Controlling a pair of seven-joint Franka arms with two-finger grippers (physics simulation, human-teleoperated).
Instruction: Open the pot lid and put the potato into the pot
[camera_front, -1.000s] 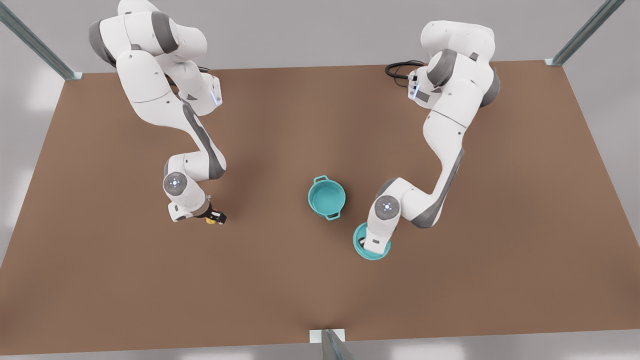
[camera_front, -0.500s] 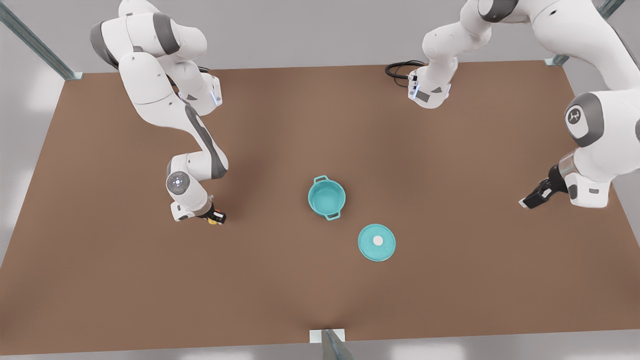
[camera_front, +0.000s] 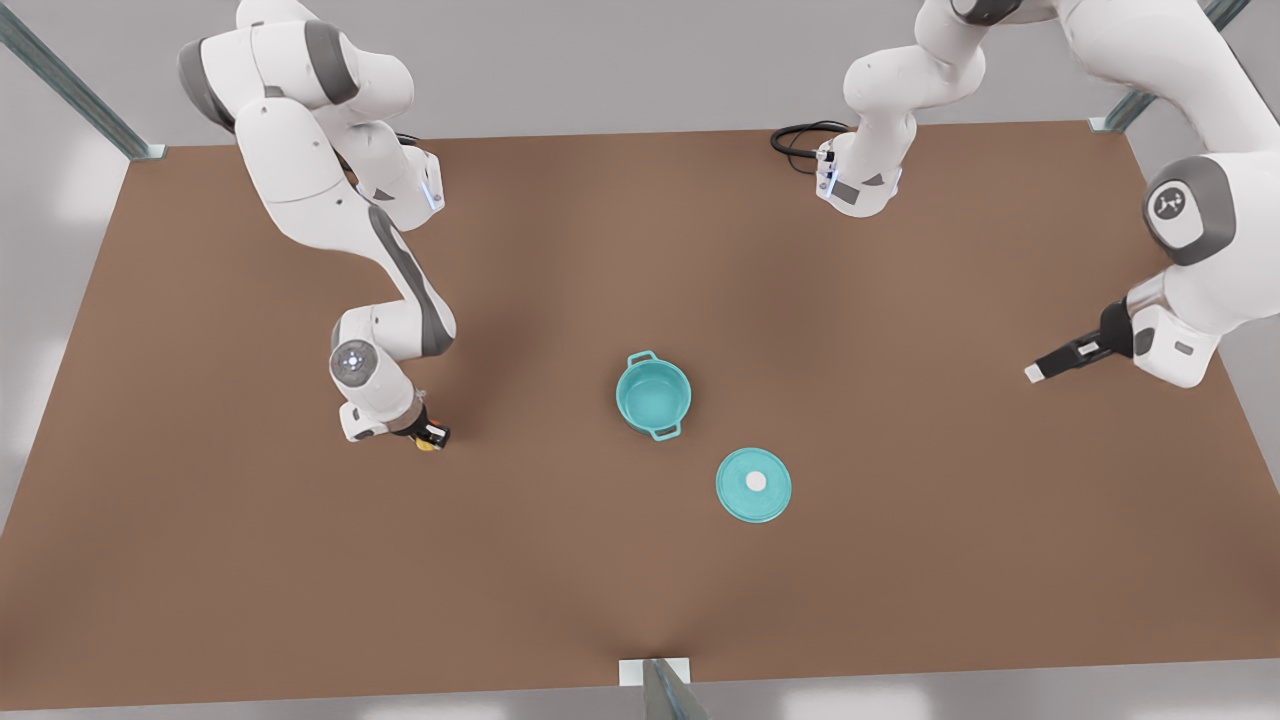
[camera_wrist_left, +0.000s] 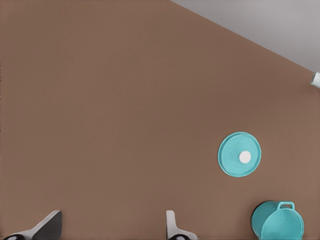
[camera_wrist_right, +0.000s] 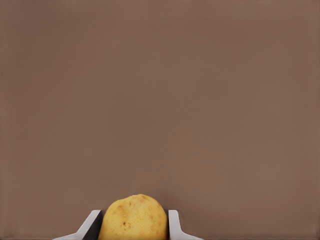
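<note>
The teal pot (camera_front: 653, 396) stands open in the middle of the brown table, also seen in the left wrist view (camera_wrist_left: 277, 221). The pot lid (camera_front: 753, 485), a flat teal disc with a white knob, lies on the table just beside it toward the front view's right (camera_wrist_left: 240, 154). The yellow potato (camera_front: 426, 444) sits at the front view's left, between the fingers of my right gripper (camera_front: 430, 437), which press on both its sides (camera_wrist_right: 134, 217). My left gripper (camera_front: 1040, 370) hangs open, high near the table's edge at the front view's right, far from the lid (camera_wrist_left: 112, 220).
A black cable (camera_front: 800, 135) coils by the arm base at the back. Metal posts stand at the table's far corners and at its near edge (camera_front: 655, 680). Bare brown tabletop lies between the potato and the pot.
The left gripper let go of the lid on the table and swung far away to the front view's right, then tilted a little. The right gripper stays at the potato.
</note>
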